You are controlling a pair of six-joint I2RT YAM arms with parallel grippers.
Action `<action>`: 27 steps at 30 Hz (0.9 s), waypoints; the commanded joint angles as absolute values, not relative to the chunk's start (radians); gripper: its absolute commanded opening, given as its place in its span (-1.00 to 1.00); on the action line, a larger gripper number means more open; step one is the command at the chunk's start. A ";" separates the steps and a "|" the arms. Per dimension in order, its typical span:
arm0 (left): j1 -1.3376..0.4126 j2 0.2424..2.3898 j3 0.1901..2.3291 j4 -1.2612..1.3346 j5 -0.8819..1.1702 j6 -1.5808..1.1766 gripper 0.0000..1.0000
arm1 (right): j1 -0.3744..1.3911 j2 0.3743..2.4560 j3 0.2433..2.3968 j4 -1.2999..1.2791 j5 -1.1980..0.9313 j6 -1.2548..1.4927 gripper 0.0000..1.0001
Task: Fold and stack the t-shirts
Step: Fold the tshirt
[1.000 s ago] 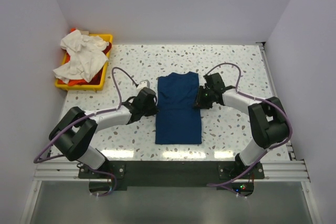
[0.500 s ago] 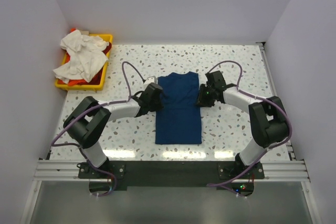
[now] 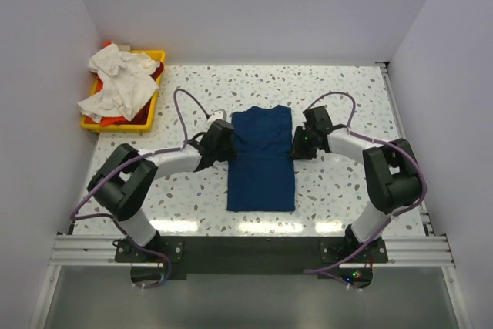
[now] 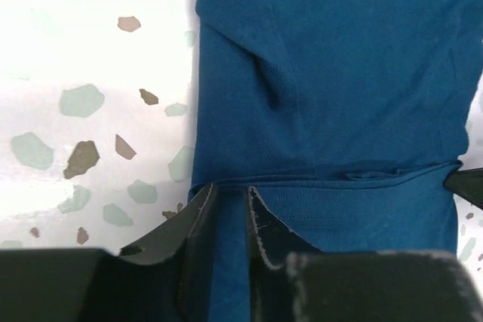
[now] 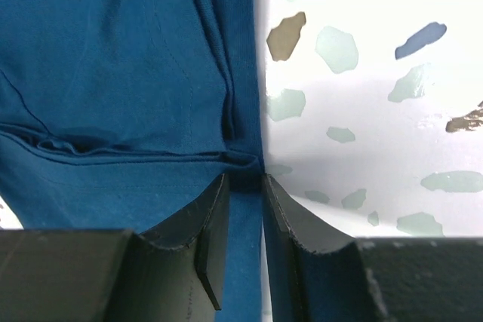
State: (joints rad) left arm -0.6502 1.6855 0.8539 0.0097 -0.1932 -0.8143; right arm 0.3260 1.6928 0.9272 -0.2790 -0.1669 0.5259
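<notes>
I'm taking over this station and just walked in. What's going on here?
Two robot arms are folding a navy t-shirt, which lies part-folded in the middle of the table. The right gripper is slightly open at the shirt's right edge, by a fold line. The left gripper straddles the left edge with its jaws slightly apart, and its grip is unclear. White and orange-red shirts sit heaped in the yellow tray at the far left.

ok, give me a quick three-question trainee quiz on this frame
1. Which edge of the navy shirt is the right end effector at?
2. True or false: the white shirts lie stacked on the navy shirt.
3. The tray sits at: A) the far left corner, B) the far right corner, C) between the arms.

Key: 1) its right edge; 2) false, they are piled in the tray; 3) A.
</notes>
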 commanded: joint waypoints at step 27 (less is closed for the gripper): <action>-0.735 1.098 0.365 -0.040 0.175 -0.925 -0.03 | 0.410 0.876 0.427 -0.554 -0.405 0.706 -0.19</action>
